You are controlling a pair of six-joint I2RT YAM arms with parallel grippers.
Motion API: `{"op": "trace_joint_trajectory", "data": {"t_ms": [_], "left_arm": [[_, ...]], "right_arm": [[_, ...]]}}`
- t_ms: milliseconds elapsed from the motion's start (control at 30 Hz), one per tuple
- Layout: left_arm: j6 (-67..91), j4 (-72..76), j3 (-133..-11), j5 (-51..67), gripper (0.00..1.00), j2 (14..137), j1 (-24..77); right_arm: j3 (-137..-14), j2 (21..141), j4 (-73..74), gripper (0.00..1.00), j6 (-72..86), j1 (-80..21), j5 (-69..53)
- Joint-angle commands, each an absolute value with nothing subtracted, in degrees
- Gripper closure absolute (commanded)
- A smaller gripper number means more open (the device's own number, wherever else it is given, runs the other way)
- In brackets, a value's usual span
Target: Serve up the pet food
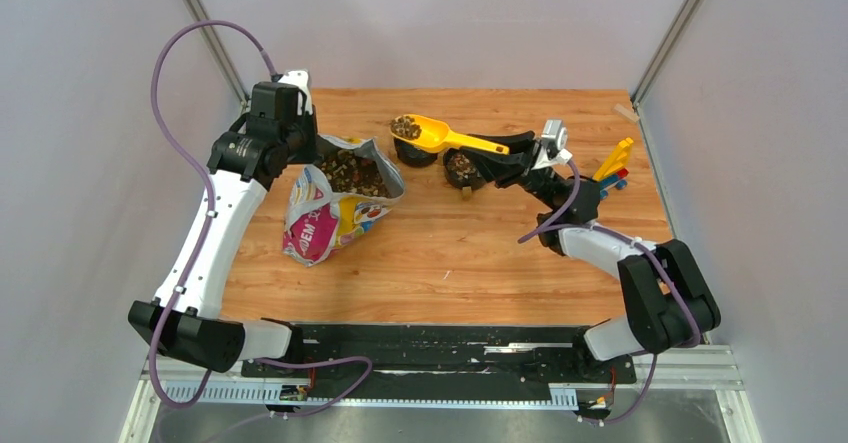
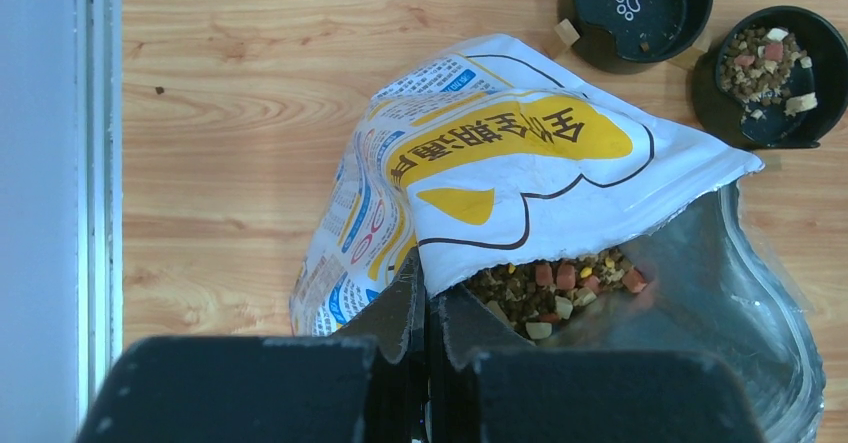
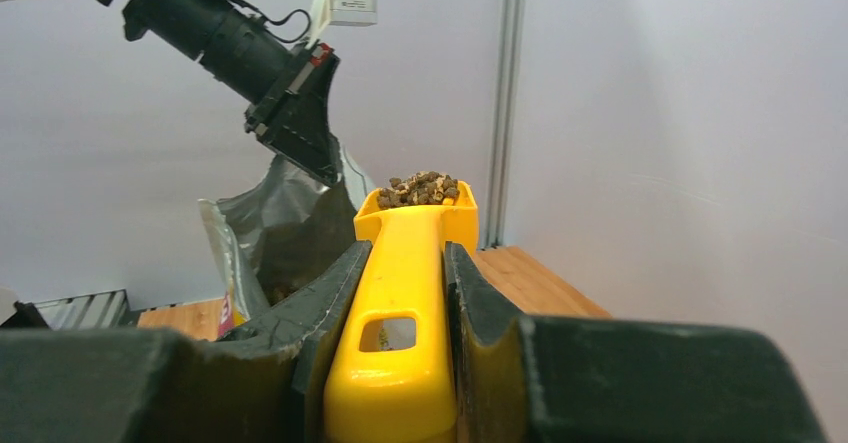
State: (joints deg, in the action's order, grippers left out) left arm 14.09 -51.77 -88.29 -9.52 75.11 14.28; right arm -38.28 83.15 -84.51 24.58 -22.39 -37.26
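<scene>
Brown pet food (image 3: 420,188) is heaped in the cup of a yellow scoop (image 1: 432,133), which hangs level above an empty black bowl (image 2: 640,3). My right gripper (image 1: 512,147) is shut on the scoop's handle (image 3: 405,313), one finger on each side. More pet food (image 2: 560,283) fills the open printed bag (image 1: 335,208), and some lies in a second black bowl (image 1: 462,168) to the right of the first. My left gripper (image 2: 432,285) is shut on the bag's rim and holds its mouth up and open.
A bundle of yellow, red and blue plastic pieces (image 1: 615,168) stands by the table's right edge (image 1: 655,198), close behind my right wrist. White walls and metal posts (image 1: 205,28) enclose the wooden table on three sides.
</scene>
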Motion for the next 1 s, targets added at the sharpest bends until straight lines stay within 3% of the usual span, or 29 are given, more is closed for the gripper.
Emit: {"op": "trace_joint_trajectory", "data": {"t_ms": [0, 633, 967], "left_arm": [[14.5, -47.6, -89.8, -11.3, 1.00, 72.2, 13.3], [14.7, -47.9, -88.6, -8.8, 1.00, 72.5, 13.2], [14.7, -47.6, -88.5, -8.8, 1.00, 72.9, 13.2]], "right_arm": [[-39.3, 84.5, -88.2, 1.00, 25.0, -20.0, -35.2], [-52.1, 113.1, -87.1, 1.00, 18.8, -16.7, -34.2], [-55.2, 111.1, -66.9, 1.00, 6.0, -17.3, -33.8]]}}
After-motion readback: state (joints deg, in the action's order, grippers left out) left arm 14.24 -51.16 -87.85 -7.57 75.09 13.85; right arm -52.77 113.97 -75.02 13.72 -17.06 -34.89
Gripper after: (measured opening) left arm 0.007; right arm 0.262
